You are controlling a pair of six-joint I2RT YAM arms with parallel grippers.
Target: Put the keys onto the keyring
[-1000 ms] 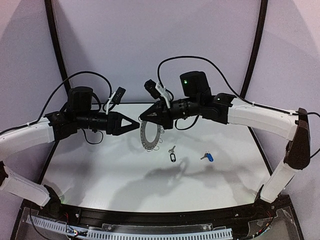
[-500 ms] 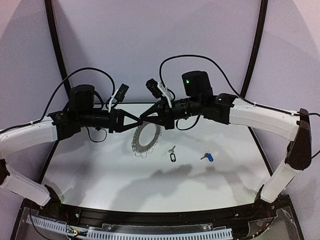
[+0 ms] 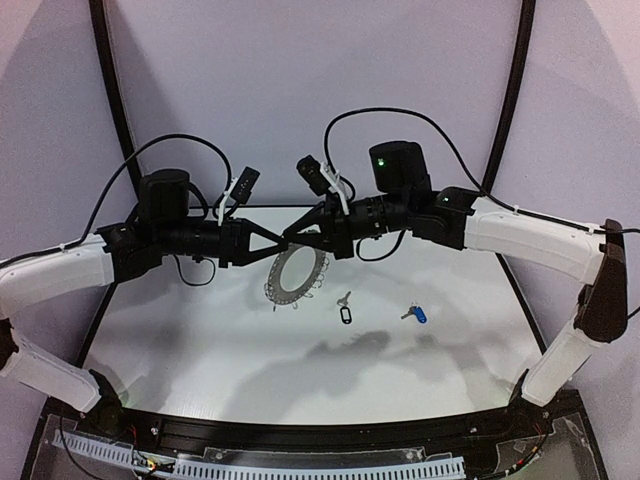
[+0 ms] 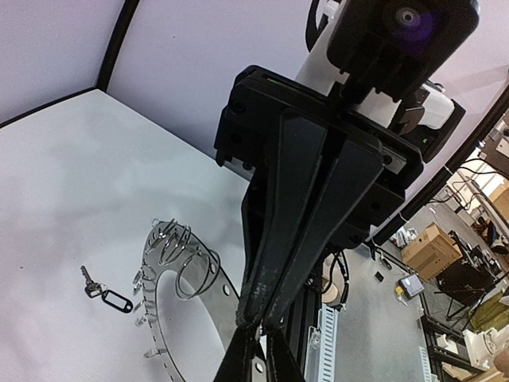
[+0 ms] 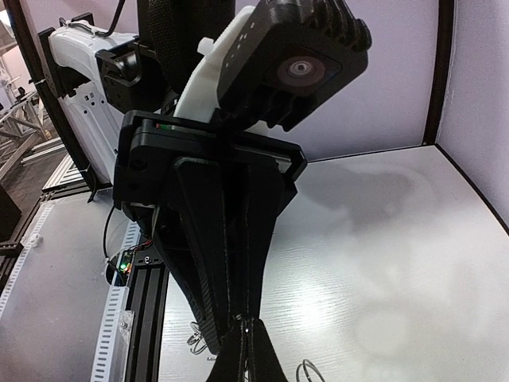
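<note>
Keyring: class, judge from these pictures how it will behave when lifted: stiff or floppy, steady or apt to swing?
Probably stiff: the keyring looks flat though held only at its rim. Its wire clips look thin and springy, so they may snag or bend. Gripped at one edge, it could swing or twist.

Metal keyring looks dull, white table glossy.

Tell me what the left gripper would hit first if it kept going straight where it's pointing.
The right gripper. The left gripper points straight at it, tip to tip, both apparently pinching the keyring at its top rim.
</note>
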